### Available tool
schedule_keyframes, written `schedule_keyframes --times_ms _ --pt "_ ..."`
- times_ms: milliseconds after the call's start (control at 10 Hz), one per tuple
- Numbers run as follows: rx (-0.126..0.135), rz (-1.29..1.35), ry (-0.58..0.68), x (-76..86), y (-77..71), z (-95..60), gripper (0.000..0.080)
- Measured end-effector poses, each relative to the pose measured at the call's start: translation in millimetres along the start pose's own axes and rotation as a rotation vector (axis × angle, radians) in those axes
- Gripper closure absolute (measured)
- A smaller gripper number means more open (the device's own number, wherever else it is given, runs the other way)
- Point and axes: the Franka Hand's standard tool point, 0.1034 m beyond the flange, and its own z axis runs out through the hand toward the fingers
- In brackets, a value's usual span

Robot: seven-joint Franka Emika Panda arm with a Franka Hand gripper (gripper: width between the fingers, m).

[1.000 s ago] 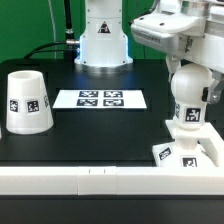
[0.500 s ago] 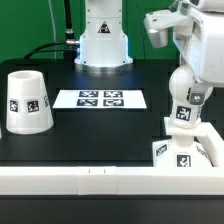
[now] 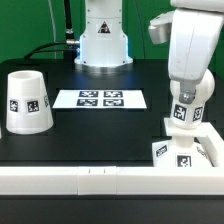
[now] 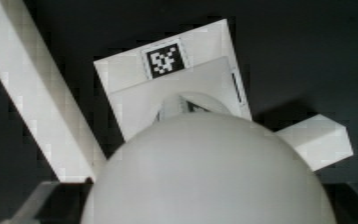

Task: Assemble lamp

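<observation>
White plastic round bulb on cylindrical stem, lower right, stands on flat square white base; gripper fingers clasp its dome, probably light, stiff, slippery.

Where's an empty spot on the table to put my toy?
Free: the bare black table bordered by the shade, the marker board and the white front rail. Crowded: the exterior view's right corner, where the gripper holds the bulb by its dome.
</observation>
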Motion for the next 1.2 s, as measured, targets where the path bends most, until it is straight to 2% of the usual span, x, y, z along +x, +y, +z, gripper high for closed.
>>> schedule_keyframes --times_ms 200,400,600,1200 --pt "0.033 0.259 0.027 -2.5 -1.8 1.0 0.0221" --pt "0.05 0.45 0.034 -1.6 -2.9 1.3 0.0221" --pt "0.08 0.648 0.049 -2.8 -2.0 1.7 0.0221" --pt "0.089 1.009 0.047 0.8 -3.0 1.6 0.0221"
